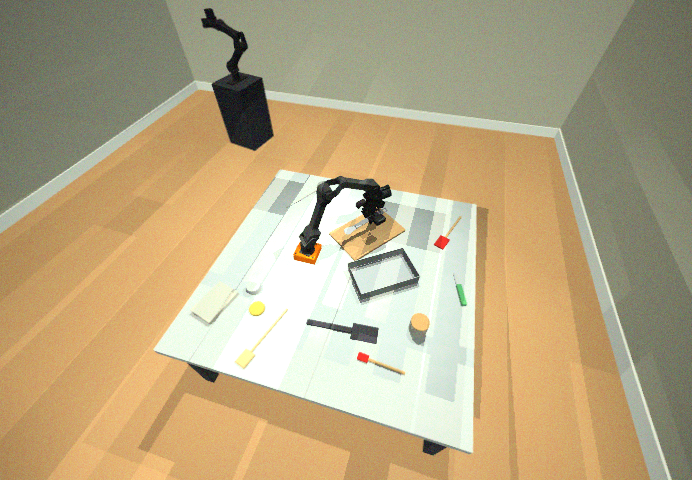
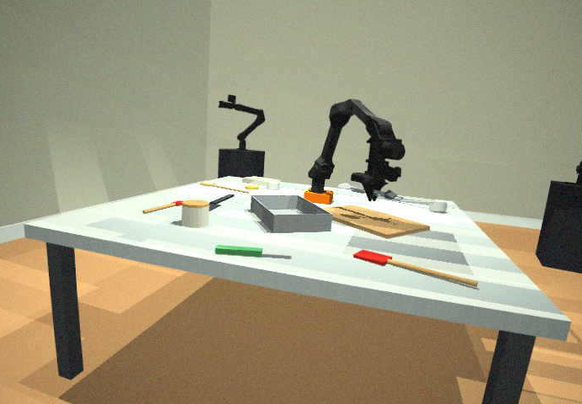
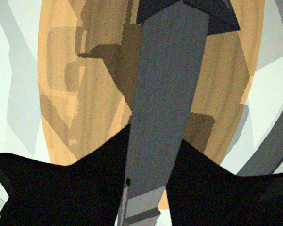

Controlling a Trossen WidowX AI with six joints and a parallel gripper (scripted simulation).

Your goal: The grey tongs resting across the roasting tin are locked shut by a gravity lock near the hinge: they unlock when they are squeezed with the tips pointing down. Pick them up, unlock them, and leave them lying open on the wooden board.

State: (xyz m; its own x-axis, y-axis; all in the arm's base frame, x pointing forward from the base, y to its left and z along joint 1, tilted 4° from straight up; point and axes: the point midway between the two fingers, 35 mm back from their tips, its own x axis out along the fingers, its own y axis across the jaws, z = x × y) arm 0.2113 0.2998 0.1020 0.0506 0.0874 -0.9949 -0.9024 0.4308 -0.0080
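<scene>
My gripper point(image 1: 377, 217) point(image 2: 370, 188) point(image 3: 147, 132) is shut on the grey tongs point(image 1: 352, 229) point(image 2: 349, 186) point(image 3: 165, 85). In the wrist view the tongs run lengthwise between the black fingertips, with a dark piece at the top edge. In the exterior view they look nearly level and are held above the table. The wooden board point(image 1: 392, 230) point(image 2: 406, 228) point(image 3: 91, 108) lies below, with shadows on it. The two arms of the tongs look close together; I cannot tell whether the lock is engaged. The fingers hide part of the tongs.
The roasting tin point(image 1: 389, 289) point(image 2: 301, 222) stands beside the board. A red spatula point(image 1: 441, 242) point(image 2: 373, 257) and a green-handled tool point(image 1: 460, 294) point(image 2: 238, 250) lie near one table edge. A lidded jar point(image 1: 419, 323) point(image 2: 194, 214) and a black turner point(image 1: 364, 332) are farther off.
</scene>
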